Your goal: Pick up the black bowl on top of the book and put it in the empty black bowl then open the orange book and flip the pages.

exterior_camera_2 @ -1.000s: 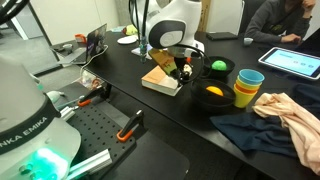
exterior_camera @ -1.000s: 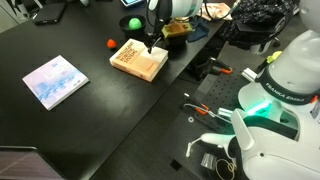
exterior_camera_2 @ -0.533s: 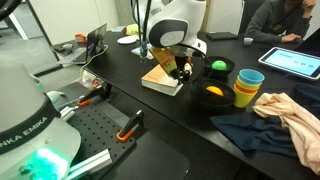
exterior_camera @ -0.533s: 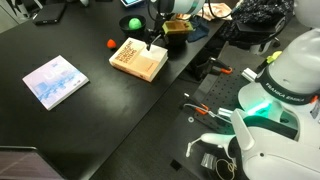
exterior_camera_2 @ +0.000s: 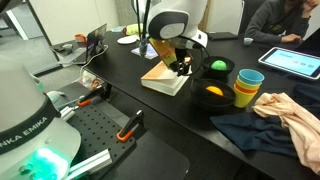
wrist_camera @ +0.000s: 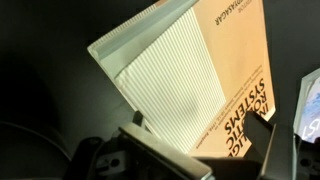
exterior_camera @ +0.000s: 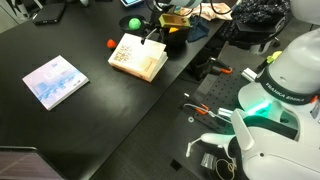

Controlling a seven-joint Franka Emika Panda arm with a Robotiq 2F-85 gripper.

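On the black surface [exterior_camera: 95, 120], the cover [wrist_camera: 235, 75] of the thick orange-tan book [exterior_camera: 138, 60] has just risen against the spread-apart, empty tool [exterior_camera_2: 181, 68], so page-flipping looks ready to begin.

Black tabletop [exterior_camera: 70, 120] (matte, wide) spans scene; seated person [exterior_camera_2: 272, 22] behind far edge; even indoor light.

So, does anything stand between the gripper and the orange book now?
Nothing visible does. The open gripper is right at the edge of the orange book, and the wrist view shows the book's cover and pages in front of it, with part of another pale book off at the right edge.
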